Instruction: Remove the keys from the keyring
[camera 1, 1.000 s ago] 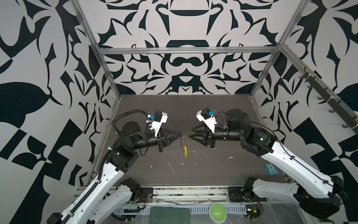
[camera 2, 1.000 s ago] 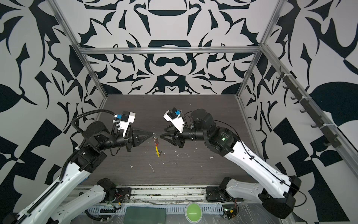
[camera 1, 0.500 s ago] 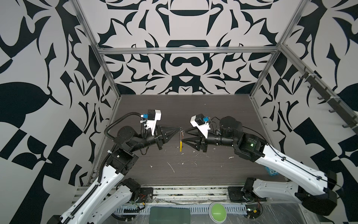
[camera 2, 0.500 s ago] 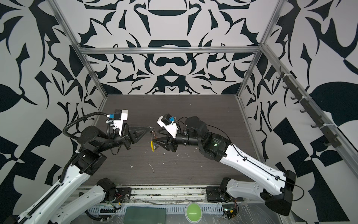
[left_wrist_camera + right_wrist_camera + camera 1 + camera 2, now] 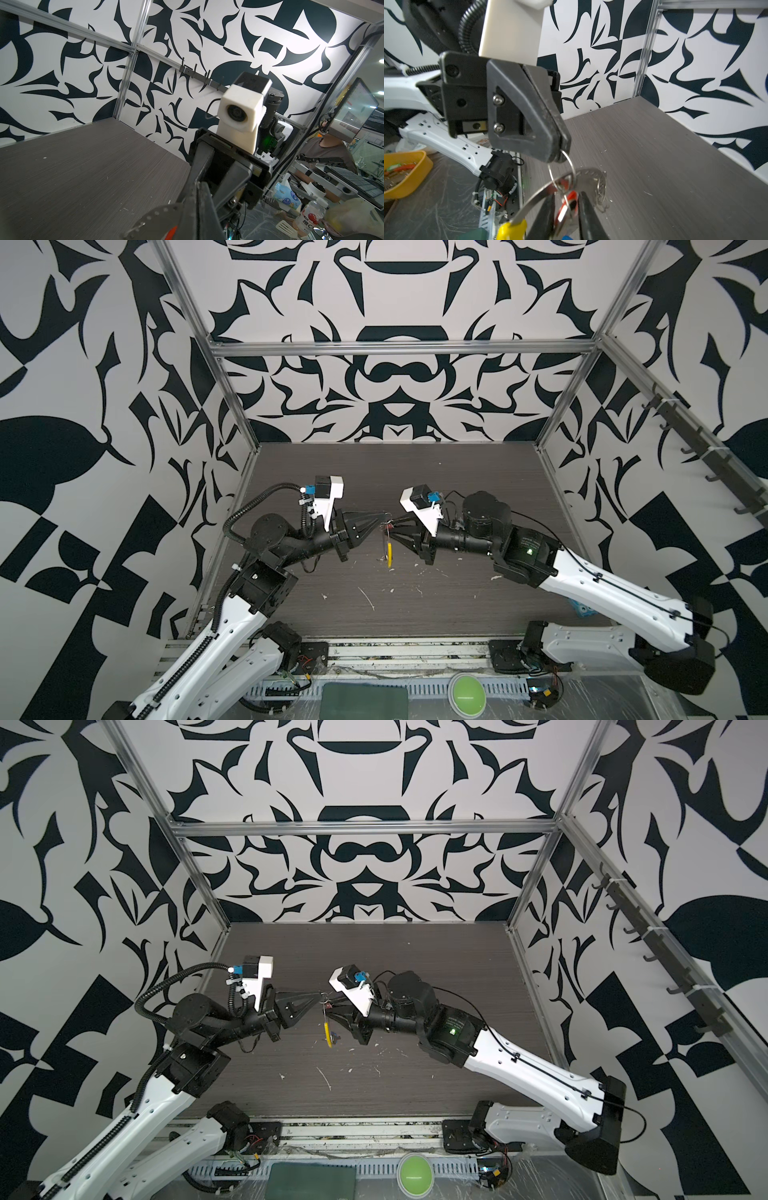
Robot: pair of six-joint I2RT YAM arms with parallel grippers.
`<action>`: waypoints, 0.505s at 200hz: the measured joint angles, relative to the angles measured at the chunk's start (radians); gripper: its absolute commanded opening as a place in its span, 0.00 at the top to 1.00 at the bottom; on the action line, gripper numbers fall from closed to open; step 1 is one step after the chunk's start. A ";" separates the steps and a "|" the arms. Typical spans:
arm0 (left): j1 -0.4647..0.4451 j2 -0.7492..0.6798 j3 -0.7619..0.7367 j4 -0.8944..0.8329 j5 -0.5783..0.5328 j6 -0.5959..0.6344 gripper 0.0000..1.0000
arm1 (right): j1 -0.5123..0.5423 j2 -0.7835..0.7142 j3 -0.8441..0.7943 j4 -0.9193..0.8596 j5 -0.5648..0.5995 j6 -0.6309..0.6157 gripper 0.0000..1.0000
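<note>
Dark grey wood-grain tabletop (image 5: 457,489), white scraps; b/w patterned walls, alu frame. L gripper (image 5: 560,154) clenched on small steel ring (image 5: 572,169), mid-air over table centre. Below hangs keyring (image 5: 389,553): thin grey loop, 1 yellow sleeve. Keys (image 5: 570,200): 2, red-orange head + blue head (image 5: 566,238) at frame edge. R gripper (image 5: 394,526) fingers (image 5: 546,216) straddle red-headed key; clamped or not, can't tell. Outward: 1 light-blue block (image 5: 584,609) part hidden by R arm; 1 green dome (image 5: 467,695), 1 dark green pad (image 5: 365,699) at front rail.
</note>
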 measured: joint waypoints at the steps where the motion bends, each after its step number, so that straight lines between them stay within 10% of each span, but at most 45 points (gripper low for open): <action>1: 0.000 0.000 0.000 0.000 0.000 0.000 1.00 | 0.000 0.000 0.000 0.000 0.000 0.001 0.84; 32: -0.003 -0.002 -0.002 0.005 -0.002 -0.004 1.00 | 0.010 0.000 0.000 0.002 0.021 -0.017 1.00; 101: -0.005 -0.002 -0.003 0.008 -0.002 -0.019 1.00 | 0.019 0.013 0.008 -0.005 0.017 -0.030 1.00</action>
